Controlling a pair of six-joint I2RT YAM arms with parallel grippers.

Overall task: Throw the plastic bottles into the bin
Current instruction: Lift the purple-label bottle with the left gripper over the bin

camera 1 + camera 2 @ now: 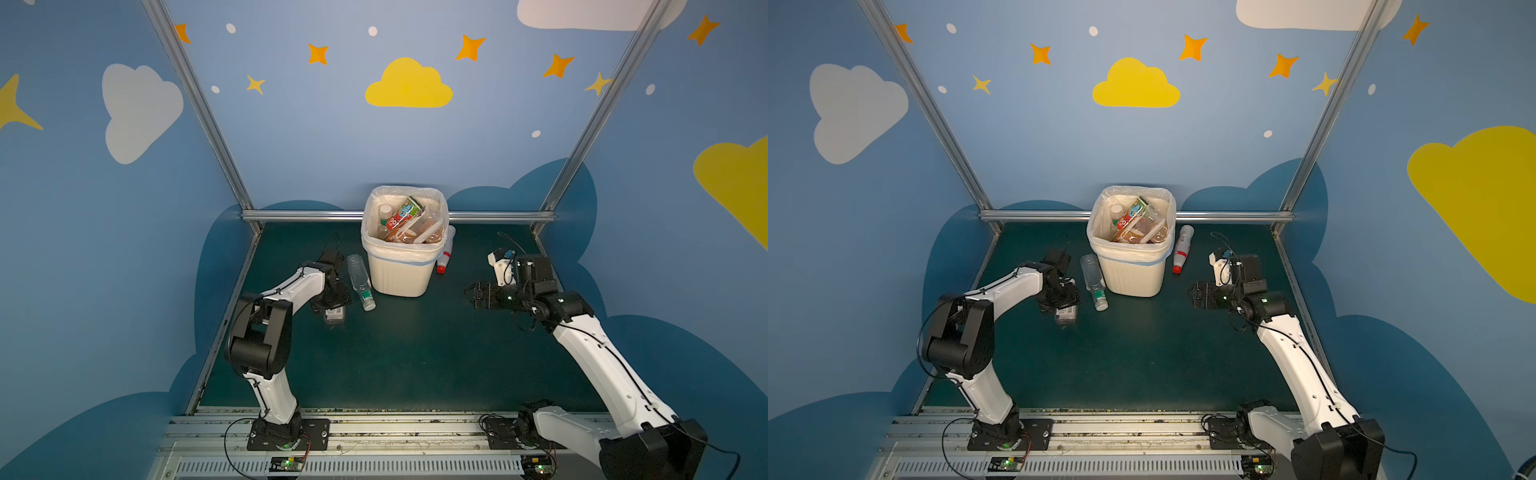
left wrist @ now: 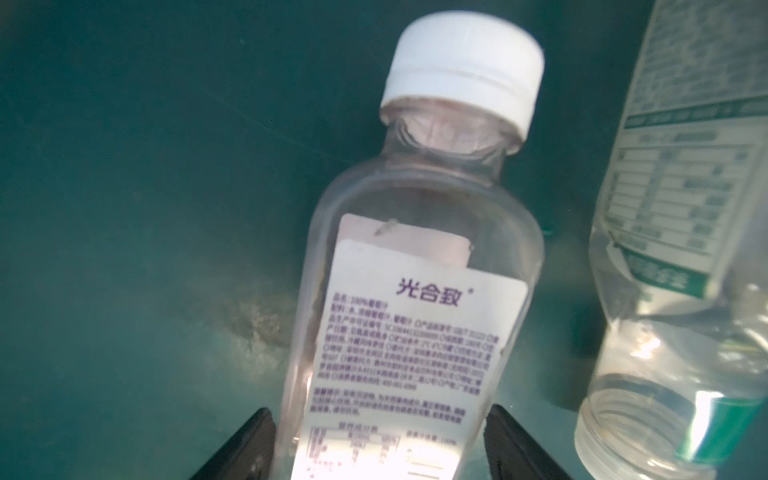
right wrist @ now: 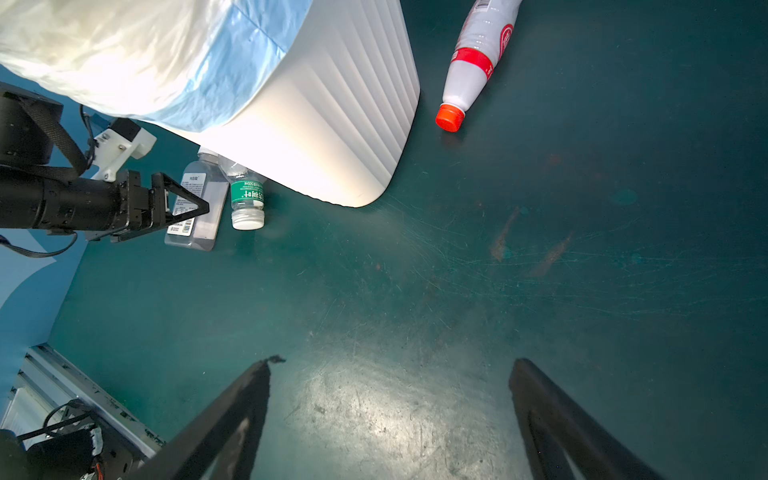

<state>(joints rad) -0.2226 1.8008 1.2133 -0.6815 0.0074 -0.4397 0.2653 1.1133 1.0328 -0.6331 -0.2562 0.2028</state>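
**So, three bottles down on the mat, bin well stocked**

Okay, we're looking at the bin (image 1: 399, 276) at the back of the green mat (image 1: 415, 357). It has a bag folded over its rim and a jumble of bottles (image 1: 405, 222) piled inside. Our left gripper (image 2: 382, 419) is down at a small clear bottle (image 2: 415, 291) with a white cap (image 2: 461, 66) and a white printed label, lying on the mat left of the bin. The fingers sit one on each side of its middle, right up against it. We honestly can't tell whether they're squeezing it or just straddling it. Right next to it lies a green-label bottle (image 1: 359, 280), alongside the bin's left wall, cap end toward the front. Over on the bin's other side there's a white bottle (image 1: 1182, 247) lying flat, red cap (image 3: 449, 117) pointing to the front. Our right gripper (image 3: 390, 415) hangs over bare mat, well apart from everything, jaws spread wide with nothing between them.
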